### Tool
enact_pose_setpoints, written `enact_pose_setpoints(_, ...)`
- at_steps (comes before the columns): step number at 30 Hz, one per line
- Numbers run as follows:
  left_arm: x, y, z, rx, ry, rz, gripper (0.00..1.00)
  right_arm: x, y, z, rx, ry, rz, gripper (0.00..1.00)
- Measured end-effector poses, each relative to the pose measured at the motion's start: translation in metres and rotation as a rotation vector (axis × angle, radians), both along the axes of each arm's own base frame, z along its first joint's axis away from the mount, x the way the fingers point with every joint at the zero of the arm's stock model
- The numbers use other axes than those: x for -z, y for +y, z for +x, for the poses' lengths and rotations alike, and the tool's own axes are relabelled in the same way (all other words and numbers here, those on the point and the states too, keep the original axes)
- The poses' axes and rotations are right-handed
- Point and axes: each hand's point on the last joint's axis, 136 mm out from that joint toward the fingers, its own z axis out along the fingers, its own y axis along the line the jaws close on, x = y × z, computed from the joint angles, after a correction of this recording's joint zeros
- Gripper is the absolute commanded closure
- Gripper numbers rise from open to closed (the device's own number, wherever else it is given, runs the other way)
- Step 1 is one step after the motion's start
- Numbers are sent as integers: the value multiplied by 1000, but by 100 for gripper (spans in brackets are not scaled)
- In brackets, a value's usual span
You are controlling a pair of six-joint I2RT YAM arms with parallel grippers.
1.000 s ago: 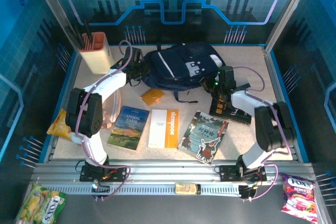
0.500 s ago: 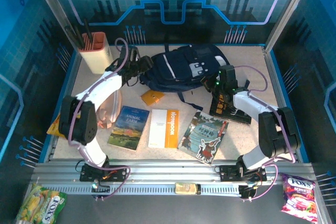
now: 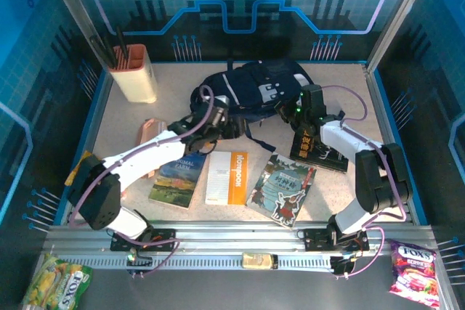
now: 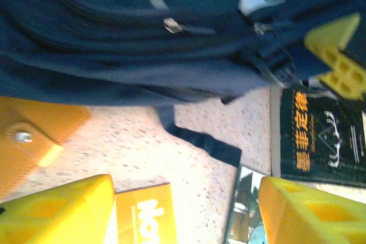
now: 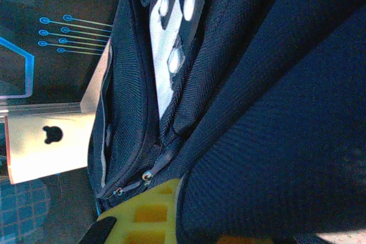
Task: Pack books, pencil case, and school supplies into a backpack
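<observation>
**A:** Near row, go.
**B:** Three flat on the table (image 3: 341,85). The Animal Farm book (image 3: 176,181) is on the left, partly under the left arm (image 3: 145,156). The notebook (image 3: 227,177), white and orange, is just beside it. The cartoon-cover book (image 3: 283,188) is to the right, tilted.

**A:** Left tool?
**B:** The left gripper (image 3: 221,121) sits just past the notebook, at the backpack's near edge. In the wrist view the yellow fingers (image 4: 63,210) stand wide apart with nothing between them. A dark strap (image 4: 200,141) lies on the table ahead of it, and an orange pouch (image 4: 34,132) is off to one side.

**A:** Right?
**B:** A black book (image 3: 317,152) with yellow text lies under the right arm (image 3: 349,143), near the cartoon cover. The right gripper (image 3: 300,109) is at the backpack's right side. Its jaws are closed, and navy fabric is pinched against the yellow finger (image 5: 148,215).

**A:** Backpack?
**B:** The backpack (image 3: 254,86) lies at the middle back of the table. It's navy, with a pale stripe and grey patch facing up.

**A:** Far corner?
**B:** A beige pen holder (image 3: 134,78) stands upright at the back left with dark pens in it, well apart from the backpack.
</observation>
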Motion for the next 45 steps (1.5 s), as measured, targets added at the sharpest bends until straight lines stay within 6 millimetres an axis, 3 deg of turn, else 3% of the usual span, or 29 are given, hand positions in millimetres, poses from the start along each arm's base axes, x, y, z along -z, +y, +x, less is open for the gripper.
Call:
enact_pose_setpoints(5, 34, -42, -8, 87, 29, 55, 40, 3, 2, -1, 1, 17, 8, 100)
enact_pose_setpoints(13, 66, -78, 3, 144, -9, 119, 53, 0, 7, 1, -14, 21, 22, 100)
enact_pose_setpoints(17, 70, -81, 15, 123, -59, 163, 60, -2, 8, 2, -20, 18, 27, 100)
enact_pose_setpoints(20, 68, -81, 29, 79, -100, 184, 72, -2, 9, 2, -25, 19, 31, 100)
enact_pose_setpoints(28, 47, -73, 66, -55, -138, 150, 73, -5, 12, 2, -33, 22, 49, 100)
enact_pose_setpoints(45, 56, -78, 75, -38, -126, 200, 87, -6, 13, 3, -31, 20, 57, 100)
